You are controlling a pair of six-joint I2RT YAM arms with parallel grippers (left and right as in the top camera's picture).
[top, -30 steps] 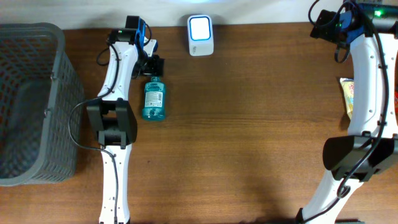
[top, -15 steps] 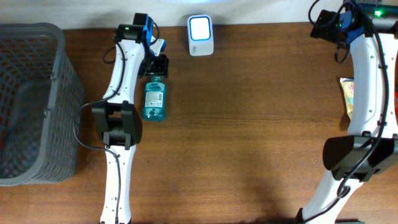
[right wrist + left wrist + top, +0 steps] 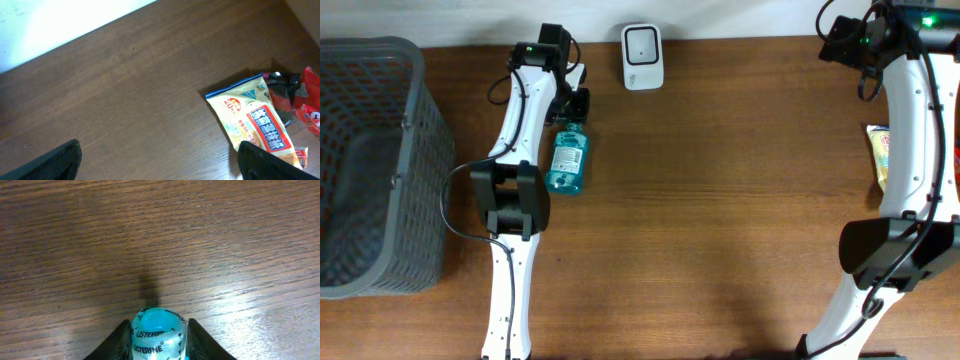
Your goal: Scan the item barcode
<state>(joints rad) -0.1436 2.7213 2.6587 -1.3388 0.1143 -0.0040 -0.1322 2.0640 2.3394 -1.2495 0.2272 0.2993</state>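
My left arm [image 3: 520, 110] reaches far forward, wrist tipped down. My left gripper [image 3: 572, 106] sits low, fingers [image 3: 121, 341] drawn in against both sides of the bottle [image 3: 566, 160] cap. My right arm [image 3: 920, 130] stretches to the far right, right gripper [image 3: 159, 162] spread wide, holding nothing.

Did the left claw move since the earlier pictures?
Yes. The left claw slid sideways toward the white scanner and now sits around the mouthwash bottle cap.
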